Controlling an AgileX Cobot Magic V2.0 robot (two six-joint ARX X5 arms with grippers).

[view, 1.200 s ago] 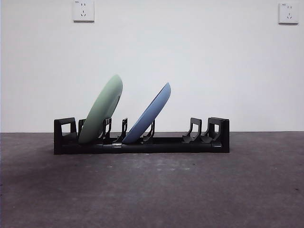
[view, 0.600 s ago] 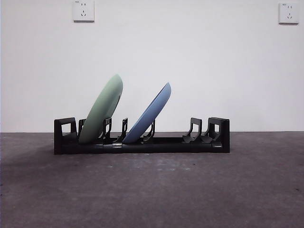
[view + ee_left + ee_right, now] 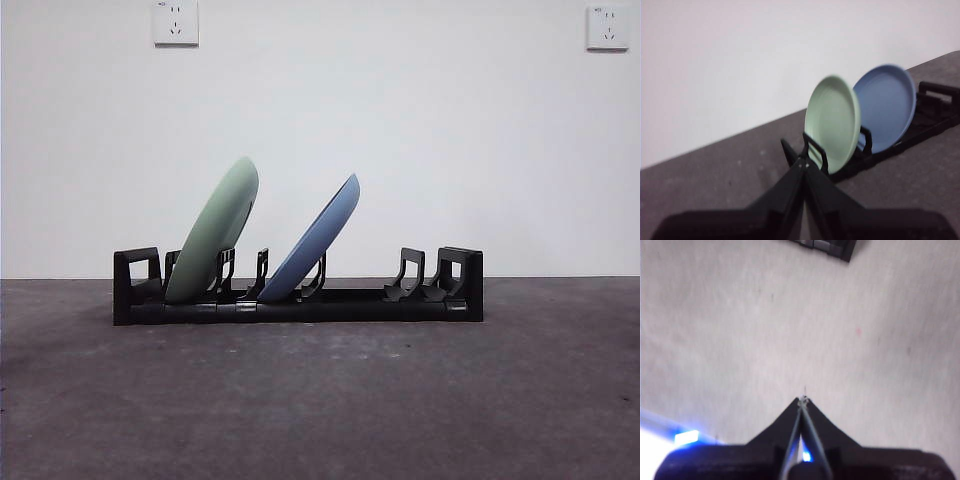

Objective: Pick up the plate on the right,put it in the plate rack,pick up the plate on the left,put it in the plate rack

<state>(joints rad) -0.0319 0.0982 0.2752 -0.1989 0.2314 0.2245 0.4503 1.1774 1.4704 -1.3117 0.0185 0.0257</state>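
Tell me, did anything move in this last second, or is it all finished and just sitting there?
Yes, both grippers moved. The green plate and the blue plate lean in the plate rack exactly as before, and no arm shows in the front view. In the wrist views, the left gripper and the right gripper are both shut and hold nothing.

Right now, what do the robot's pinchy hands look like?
Both are black. The left gripper has two long flat jaws that narrow to a thin point, like a beak. The right gripper has the same shape, on a wide black base, with blue light glowing beside it.
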